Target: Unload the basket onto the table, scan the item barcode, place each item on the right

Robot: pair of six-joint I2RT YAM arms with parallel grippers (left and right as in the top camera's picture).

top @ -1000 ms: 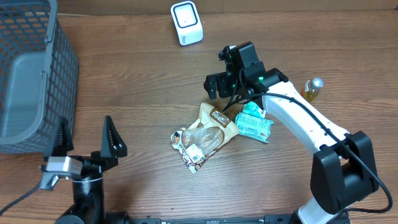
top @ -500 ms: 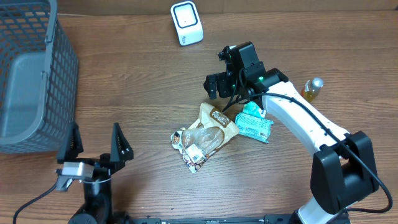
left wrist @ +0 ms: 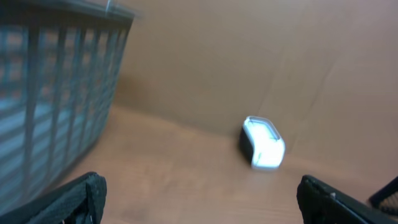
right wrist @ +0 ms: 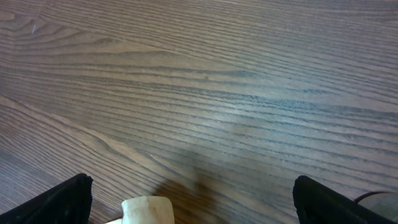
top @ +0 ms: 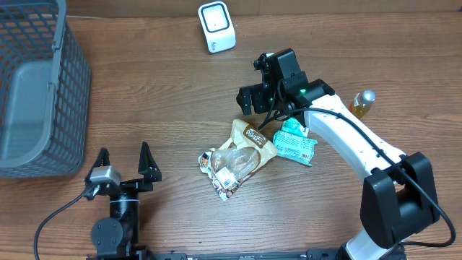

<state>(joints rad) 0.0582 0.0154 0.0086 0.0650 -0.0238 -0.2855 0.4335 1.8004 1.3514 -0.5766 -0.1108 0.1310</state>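
Note:
The items lie in a pile mid-table: a tan pouch (top: 250,141), a clear bag (top: 227,170) with a white label and a teal packet (top: 295,146). The white scanner (top: 216,27) stands at the far edge and shows blurred in the left wrist view as the scanner (left wrist: 263,143). My right gripper (top: 254,108) hovers open just beyond the pouch, whose tan corner (right wrist: 146,210) shows between its fingers (right wrist: 57,201). My left gripper (top: 123,159) is open and empty near the front left, far from the pile.
A grey mesh basket (top: 69,87) fills the far left and shows as the basket (left wrist: 56,93) in the left wrist view. A small amber bottle (top: 363,103) stands at the right, behind the right arm.
The left arm has folded down and shifted right along the front edge, its gripper still open. The right arm and the items have not moved.

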